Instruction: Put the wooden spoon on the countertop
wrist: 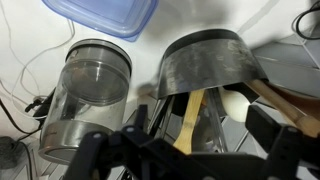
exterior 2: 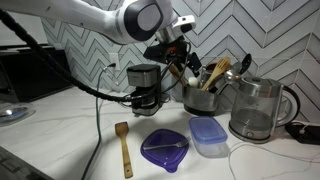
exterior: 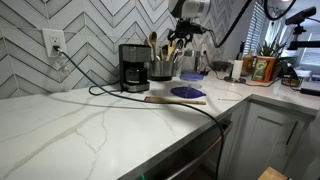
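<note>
Veined countertop (exterior 2: 60, 125): spatula (exterior 2: 123, 148), plate (exterior 2: 165, 150) (purple)

No readable text, brand or number anywhere. Front of the orange box (exterior: 262, 68) too small and blurred to make out; coffee maker (exterior: 134, 67) likewise illegible.

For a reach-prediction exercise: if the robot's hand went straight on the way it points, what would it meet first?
Probably the wooden utensils standing in the metal holder, directly ahead of the open hand; depth is unclear.
</note>
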Motion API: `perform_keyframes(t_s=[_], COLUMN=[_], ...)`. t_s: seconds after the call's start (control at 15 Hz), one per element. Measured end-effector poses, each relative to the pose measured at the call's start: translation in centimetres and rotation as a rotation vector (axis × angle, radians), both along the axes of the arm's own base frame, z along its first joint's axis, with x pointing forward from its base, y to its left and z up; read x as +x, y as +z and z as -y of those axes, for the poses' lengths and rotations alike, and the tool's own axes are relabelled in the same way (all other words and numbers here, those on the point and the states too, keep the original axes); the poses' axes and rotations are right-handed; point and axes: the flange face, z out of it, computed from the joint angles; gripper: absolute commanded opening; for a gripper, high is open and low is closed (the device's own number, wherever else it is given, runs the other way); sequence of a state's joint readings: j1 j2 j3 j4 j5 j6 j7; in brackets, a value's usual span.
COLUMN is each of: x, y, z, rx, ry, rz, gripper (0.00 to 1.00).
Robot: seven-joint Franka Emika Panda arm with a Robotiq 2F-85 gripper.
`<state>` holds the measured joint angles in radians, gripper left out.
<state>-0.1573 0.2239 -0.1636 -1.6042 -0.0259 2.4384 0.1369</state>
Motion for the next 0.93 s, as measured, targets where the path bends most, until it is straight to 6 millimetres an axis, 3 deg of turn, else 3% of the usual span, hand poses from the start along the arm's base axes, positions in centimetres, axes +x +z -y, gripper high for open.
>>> perform_keyframes(t_s=[0.53,0.93], x=[0.4,3.7], y=[0.0,-1.7], z=[0.0,0.1], rx=[-0.004,-0.017], ry=[0.002,0.017], rz=[0.003,0.003], gripper=[1.00,1.00])
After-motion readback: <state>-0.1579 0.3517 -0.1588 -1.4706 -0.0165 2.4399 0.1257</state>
